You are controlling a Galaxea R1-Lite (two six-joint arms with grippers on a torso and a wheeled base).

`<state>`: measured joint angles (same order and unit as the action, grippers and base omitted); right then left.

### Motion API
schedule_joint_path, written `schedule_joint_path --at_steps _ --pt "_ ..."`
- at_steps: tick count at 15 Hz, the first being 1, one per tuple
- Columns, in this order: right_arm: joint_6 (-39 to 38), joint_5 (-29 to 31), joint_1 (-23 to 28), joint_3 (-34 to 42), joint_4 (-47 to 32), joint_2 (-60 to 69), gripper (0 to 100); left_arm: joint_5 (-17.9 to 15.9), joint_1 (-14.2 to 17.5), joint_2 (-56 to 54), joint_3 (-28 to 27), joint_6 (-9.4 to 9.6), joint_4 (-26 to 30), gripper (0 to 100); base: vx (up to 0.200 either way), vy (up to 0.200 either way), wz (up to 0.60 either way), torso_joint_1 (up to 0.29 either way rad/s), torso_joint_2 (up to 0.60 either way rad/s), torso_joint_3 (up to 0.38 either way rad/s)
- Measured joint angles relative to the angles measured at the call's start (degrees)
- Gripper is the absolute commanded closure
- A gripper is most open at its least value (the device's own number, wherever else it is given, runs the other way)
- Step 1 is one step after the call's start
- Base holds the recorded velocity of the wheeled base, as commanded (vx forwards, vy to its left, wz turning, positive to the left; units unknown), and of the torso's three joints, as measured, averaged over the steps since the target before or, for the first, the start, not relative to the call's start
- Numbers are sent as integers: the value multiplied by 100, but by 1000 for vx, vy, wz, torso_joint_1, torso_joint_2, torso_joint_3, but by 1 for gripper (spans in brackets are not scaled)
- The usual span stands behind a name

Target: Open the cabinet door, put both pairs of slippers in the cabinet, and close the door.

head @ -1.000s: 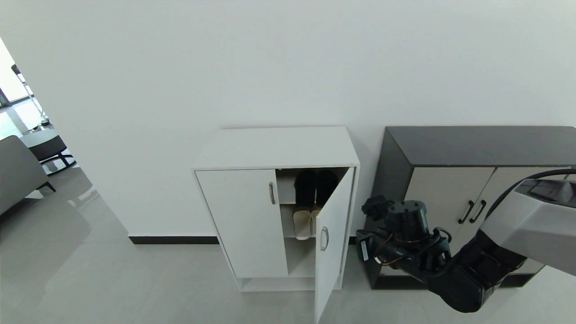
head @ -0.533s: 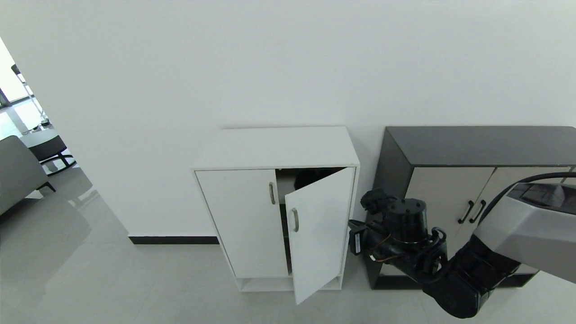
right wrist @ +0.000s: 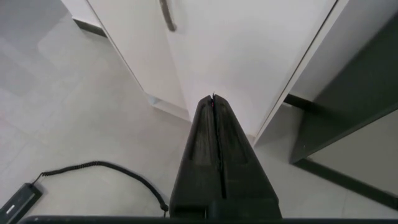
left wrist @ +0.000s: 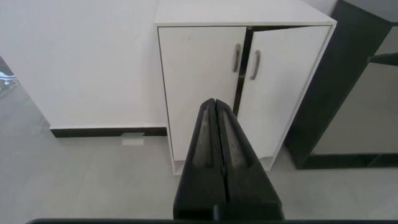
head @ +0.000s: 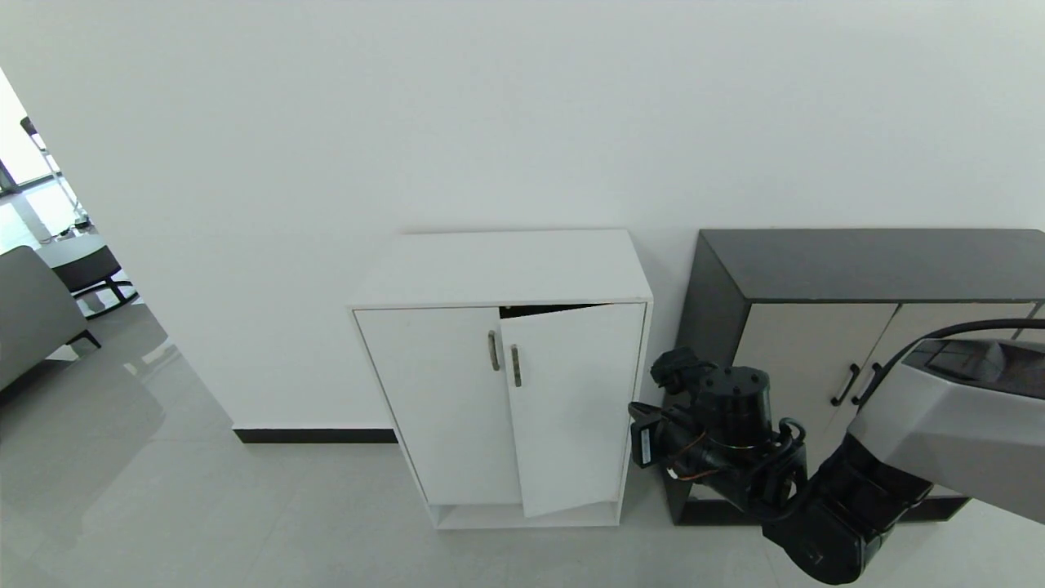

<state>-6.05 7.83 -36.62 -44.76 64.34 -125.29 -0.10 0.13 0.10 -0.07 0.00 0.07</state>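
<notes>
The white cabinet (head: 498, 265) stands against the wall. Its left door (head: 441, 400) is closed. The right door (head: 571, 408) is almost closed, with a thin dark gap left along its top edge (head: 547, 309). The slippers are hidden behind the doors. My right arm (head: 727, 425) is low beside the cabinet's right side. In the right wrist view my right gripper (right wrist: 214, 99) is shut on nothing, its tip close to the lower part of the right door (right wrist: 249, 50). My left gripper (left wrist: 215, 101) is shut and empty, some way back, facing the cabinet (left wrist: 205, 74).
A black cabinet with grey doors (head: 857, 261) stands right next to the white one. A black cable (right wrist: 93, 168) lies on the grey tiled floor near the cabinet's foot. Open floor extends to the left, with a chair (head: 28, 314) far off.
The right door has swung from wide open to nearly shut, hiding the black and cream slippers inside. My right arm has shifted a little left, following the door.
</notes>
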Motion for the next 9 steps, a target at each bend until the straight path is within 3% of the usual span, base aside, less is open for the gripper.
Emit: schedule_joint_path --at_steps 9 --pt "77 7 -1 98 57 -4 100 0 0 0 0 -5 -2 100 0 0 0 0 0 0"
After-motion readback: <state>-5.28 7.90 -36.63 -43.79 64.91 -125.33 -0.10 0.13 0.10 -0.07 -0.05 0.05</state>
